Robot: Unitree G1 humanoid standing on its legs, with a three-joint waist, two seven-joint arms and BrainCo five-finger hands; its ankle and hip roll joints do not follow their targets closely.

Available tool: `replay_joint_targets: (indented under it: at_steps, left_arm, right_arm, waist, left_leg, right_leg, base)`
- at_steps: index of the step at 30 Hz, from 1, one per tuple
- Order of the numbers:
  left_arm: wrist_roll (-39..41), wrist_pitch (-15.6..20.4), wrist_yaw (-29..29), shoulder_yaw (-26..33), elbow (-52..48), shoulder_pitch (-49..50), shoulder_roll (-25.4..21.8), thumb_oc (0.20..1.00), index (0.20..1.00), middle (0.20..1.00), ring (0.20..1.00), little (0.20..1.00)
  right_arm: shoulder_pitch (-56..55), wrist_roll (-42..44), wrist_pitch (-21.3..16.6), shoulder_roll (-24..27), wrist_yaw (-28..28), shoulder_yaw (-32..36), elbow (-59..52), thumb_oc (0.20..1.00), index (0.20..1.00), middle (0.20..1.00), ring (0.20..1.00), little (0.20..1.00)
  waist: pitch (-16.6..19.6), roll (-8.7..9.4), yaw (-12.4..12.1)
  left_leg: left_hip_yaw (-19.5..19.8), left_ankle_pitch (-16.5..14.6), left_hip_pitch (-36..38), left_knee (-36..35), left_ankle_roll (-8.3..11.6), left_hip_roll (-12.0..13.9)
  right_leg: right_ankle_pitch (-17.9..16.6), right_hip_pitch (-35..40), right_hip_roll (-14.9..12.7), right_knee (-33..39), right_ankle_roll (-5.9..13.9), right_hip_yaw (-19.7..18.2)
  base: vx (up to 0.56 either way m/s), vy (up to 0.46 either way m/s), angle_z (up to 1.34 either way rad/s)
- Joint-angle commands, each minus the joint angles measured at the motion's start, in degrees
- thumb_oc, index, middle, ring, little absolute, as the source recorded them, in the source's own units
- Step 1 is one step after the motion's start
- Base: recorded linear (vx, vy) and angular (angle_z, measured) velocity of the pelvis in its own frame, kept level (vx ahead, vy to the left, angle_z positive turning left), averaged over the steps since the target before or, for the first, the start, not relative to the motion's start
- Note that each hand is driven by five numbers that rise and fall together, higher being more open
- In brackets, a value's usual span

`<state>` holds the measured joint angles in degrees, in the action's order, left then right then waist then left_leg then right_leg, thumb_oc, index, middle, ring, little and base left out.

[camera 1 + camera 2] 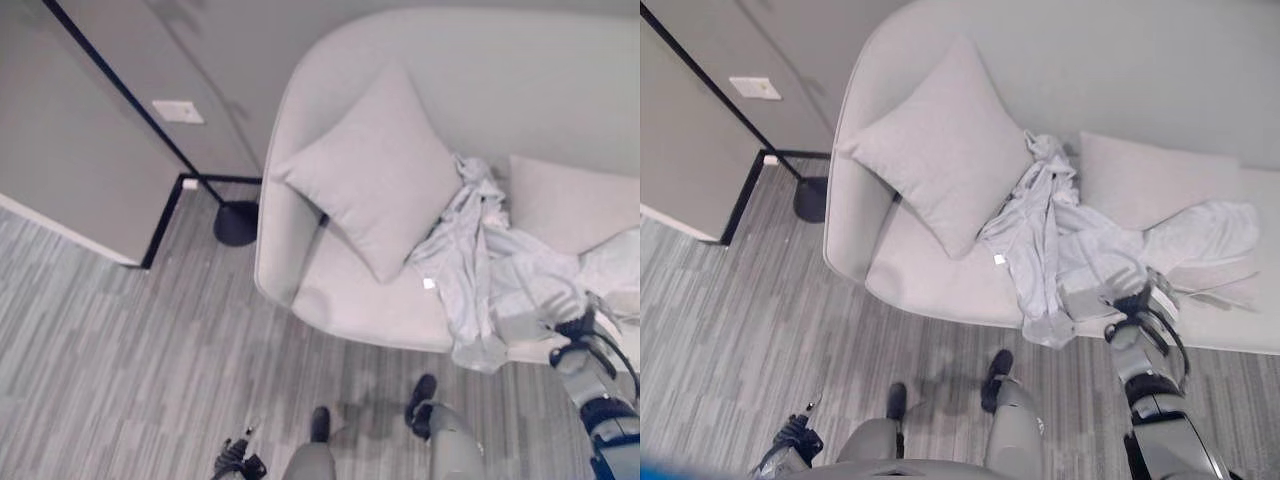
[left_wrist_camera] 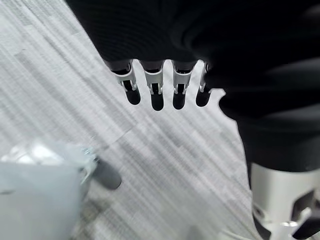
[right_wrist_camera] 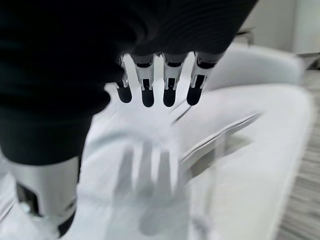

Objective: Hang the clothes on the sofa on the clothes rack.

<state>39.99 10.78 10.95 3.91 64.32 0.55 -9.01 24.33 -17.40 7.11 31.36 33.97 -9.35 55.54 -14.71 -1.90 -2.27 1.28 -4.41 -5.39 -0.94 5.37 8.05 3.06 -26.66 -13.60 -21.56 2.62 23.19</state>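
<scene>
While the pale grey garment (image 1: 1060, 250) lies crumpled across the sofa (image 1: 940, 290) seat, draped between the big square cushion (image 1: 940, 150) and a second cushion (image 1: 1150, 185) further along, the right hand (image 1: 1135, 305) hovers just over its front edge. In the right wrist view the fingers (image 3: 148, 87) hang straight and slightly apart above the cloth, casting their shadow on it, holding nothing. So this looks like the reach, with the grasp not yet made.

To do it well, I'd say the hand should come down onto a thick fold near the middle of the bundle and close fully, since thin loose fabric slips out of a shallow pinch, and a sleeve trailing over the seat edge could drag.

The left hand (image 2: 160, 85) hangs low over the striped floor (image 1: 120, 340), fingers straight, idle.

The count: one heap of clothing, though whether it is one piece or more I cannot tell; two cushions; one sofa; one black rack (image 1: 160, 130) with a round base, standing left of the sofa.
</scene>
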Motion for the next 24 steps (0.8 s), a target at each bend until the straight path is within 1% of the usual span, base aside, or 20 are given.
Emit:
replay_joint_targets:
  at_steps: [1, 3, 5, 6, 7, 8, 9, 13, 16, 17, 18, 19, 20, 23, 24]
  left_arm:
    - [3.8, 3.61, 2.05, -2.78, -3.31, -1.41, -1.52, 1.0, 1.0, 1.0, 1.0, 1.0]
    - [4.59, 4.04, 2.15, -3.1, -4.21, -1.68, -1.5, 1.0, 1.0, 1.0, 1.0, 1.0]
    - [5.92, 4.72, 2.5, -4.31, -5.46, -2.18, -1.35, 1.0, 1.0, 1.0, 1.0, 1.0]
    - [6.08, 4.98, 2.6, -4.9, -5.82, -2.47, -1.16, 1.0, 1.0, 1.0, 1.0, 1.0]
    - [6.08, 4.99, 2.61, -4.89, -5.86, -2.57, -1.15, 1.0, 1.0, 1.0, 1.0, 1.0]
    - [6.09, 5.04, 2.54, -5.37, -6.12, -2.73, -1.12, 1.0, 1.0, 1.0, 1.0, 1.0]
    - [6.39, 5.08, 2.65, -6.21, -6.94, -3.16, -1.08, 1.0, 1.0, 1.0, 1.0, 1.0]
    - [7.61, 5.28, 2.88, -7.56, -8.41, -3.8, -0.58, 1.0, 1.0, 1.0, 1.0, 1.0]
    - [7.5, 5.09, 2.81, -8.23, -8.44, -4.17, -0.13, 1.0, 1.0, 1.0, 1.0, 1.0]
    - [7.5, 5.09, 2.81, -8.21, -8.43, -4.16, -0.12, 1.0, 1.0, 1.0, 1.0, 1.0]
    - [7.11, 4.93, 2.75, -8.42, -8.07, -4.48, 0.02, 1.0, 1.0, 1.0, 1.0, 1.0]
    - [6.51, 5.06, 2.96, -8.63, -8.23, -4.8, -0.01, 1.0, 1.0, 1.0, 1.0, 1.0]
    - [6.51, 5.06, 2.96, -8.63, -8.24, -4.8, -0.01, 1.0, 1.0, 1.0, 1.0, 1.0]
    - [5.67, 5.18, 3.28, -9.24, -8.68, -5.61, 0.11, 1.0, 1.0, 1.0, 1.0, 1.0]
    - [4.73, 5.28, 3.63, -10.58, -9.53, -6.9, 0.16, 1.0, 1.0, 1.0, 1.0, 1.0]
  right_arm:
    - [3.66, 1.25, -0.26, -1.52, 5.47, -3.12, 2.95, 1.0, 1.0, 1.0, 1.0, 1.0]
    - [5.17, 1.37, -0.35, -1.68, 5.97, -3.98, 4.04, 1.0, 1.0, 1.0, 1.0, 1.0]
    - [8.42, 1.12, -0.09, -2.45, 6.68, -6.35, 6.75, 1.0, 1.0, 1.0, 1.0, 1.0]
    - [9.35, 1.16, -0.06, -2.83, 6.9, -7.13, 7.75, 1.0, 1.0, 1.0, 1.0, 1.0]
    - [9.5, 1.2, -0.1, -2.81, 6.93, -7.12, 7.82, 1.0, 1.0, 1.0, 1.0, 1.0]
    - [10.25, 1.26, -0.16, -2.9, 7.08, -7.73, 8.82, 1.0, 1.0, 1.0, 1.0, 1.0]
    - [11.65, 1.77, -0.33, -3.45, 6.88, -8.75, 11.19, 1.0, 1.0, 1.0, 1.0, 1.0]
    - [12.6, 3.16, -0.82, -5.07, 5.81, -10.56, 13.89, 1.0, 1.0, 1.0, 1.0, 1.0]
    - [11.43, 1.28, -0.82, -6.95, 4.13, -13.39, 13.32, 1.0, 1.0, 1.0, 1.0, 1.0]
    - [11.44, 1.27, -0.82, -6.95, 4.12, -13.41, 13.32, 1.0, 1.0, 1.0, 1.0, 1.0]
    - [11.1, -1.23, -0.37, -7.75, 2.98, -15.69, 13.82, 1.0, 1.0, 1.0, 1.0, 1.0]
    - [10.94, -5.98, 0.78, -9.17, 0.92, -19.37, 14.8, 1.0, 1.0, 1.0, 1.0, 1.0]
    - [10.94, -5.98, 0.78, -9.17, 0.92, -19.37, 14.8, 1.0, 1.0, 1.0, 1.0, 1.0]
    - [11.59, -11.94, 2.56, -11.47, -0.95, -23.69, 17.31, 1.0, 1.0, 1.0, 1.0, 1.0]
    - [12.13, -17.31, 4.68, -13.44, -2.08, -27.16, 20.16, 1.0, 1.0, 1.0, 1.0, 1.0]
  waist:
    - [-0.3, -0.37, -0.61]
    - [-0.7, -0.61, -0.74]
    - [-1.29, -1.34, -0.99]
    - [-1.4, -1.8, -1.1]
    - [-1.45, -1.51, -1.06]
    - [-1.53, -2.06, -1.2]
    - [-1.99, -2.56, -1.39]
    - [-2.46, -3.36, -1.6]
    - [-2.69, -3.41, -1.34]
    - [-2.65, -3.4, -1.32]
    - [-2.77, -3.48, -1.27]
    - [-3.0, -3.56, -1.12]
    - [-3.0, -3.56, -1.11]
    - [-3.79, -3.75, -1.3]
    - [-4.77, -4.01, -1.55]
  left_leg:
    - [1.01, 0.02, 2.94, -3.28, -0.59, 1.94]
    - [1.21, 0.34, 2.33, -3.49, -0.41, 2.13]
    - [1.55, 0.98, 0.85, -4.0, -0.1, 2.55]
    - [1.69, 0.07, 1.05, -4.06, 0.03, 2.99]
    - [1.61, 1.08, 0.29, -4.06, -0.02, 2.64]
    - [1.82, 0.18, 0.47, -4.06, 0.11, 3.03]
    - [2.12, 0.43, -0.74, -4.06, 0.23, 3.25]
    - [2.56, 0.89, -2.6, -4.06, 0.28, 3.05]
    - [2.77, 0.94, -3.37, -4.06, 0.18, 2.76]
    - [2.78, 0.95, -3.42, -4.06, 0.18, 2.75]
    - [2.92, 0.87, -3.66, -4.06, 0.1, 2.72]
    - [3.34, 0.83, -4.27, -4.06, 0.02, 2.61]
    - [3.35, 0.83, -4.28, -4.06, 0.02, 2.61]
    - [3.95, 1.02, -5.54, -4.06, 0.0, 2.34]
    - [4.64, 1.51, -7.22, -4.06, 0.04, 1.91]
  right_leg:
    - [-1.06, -3.87, -3.4, -3.68, 6.29, -4.3]
    - [-0.68, -4.95, -3.54, -4.58, 6.27, -4.27]
    - [-0.2, -7.88, -3.73, -6.97, 6.27, -4.21]
    - [1.46, -8.67, -3.61, -8.76, 7.02, -4.7]
    - [0.08, -9.02, -3.83, -7.84, 6.25, -4.36]
    - [1.67, -9.52, -3.64, -9.34, 7.04, -4.73]
    - [2.33, -11.23, -3.7, -10.66, 6.95, -4.69]
    - [2.74, -14.22, -4.27, -12.98, 6.84, -4.97]
    - [2.69, -15.64, -4.47, -14.07, 6.86, -5.05]
    - [2.7, -15.7, -4.49, -14.1, 6.86, -5.06]
    - [2.65, -16.11, -4.58, -14.36, 6.89, -5.09]
    - [2.53, -16.86, -4.86, -14.68, 7.07, -5.03]
    - [2.53, -16.87, -4.87, -14.69, 7.07, -5.03]
    - [2.28, -18.2, -5.33, -15.14, 7.37, -5.12]
    - [2.06, -19.43, -5.78, -15.55, 7.55, -5.27]
  base:
    - [0.05, -0.094, 0.15]
    - [0.02, -0.039, 0.17]
    - [0.06, -0.045, 0.16]
    - [0.02, -0.025, 0.04]
    - [0.09, -0.025, 0.02]
    - [0.03, -0.04, 0.03]
    - [0.1, -0.043, 0.06]
    - [0.02, -0.009, 0.11]
    - [0.01, 0.0, 0.03]
    - [0.0, 0.0, 0.0]
    - [0.0, 0.0, 0.0]
    - [0.0, 0.0, 0.0]
    - [0.0, 0.0, 0.0]
    - [-0.03, 0.012, 0.05]
    - [-0.06, 0.019, 0.1]
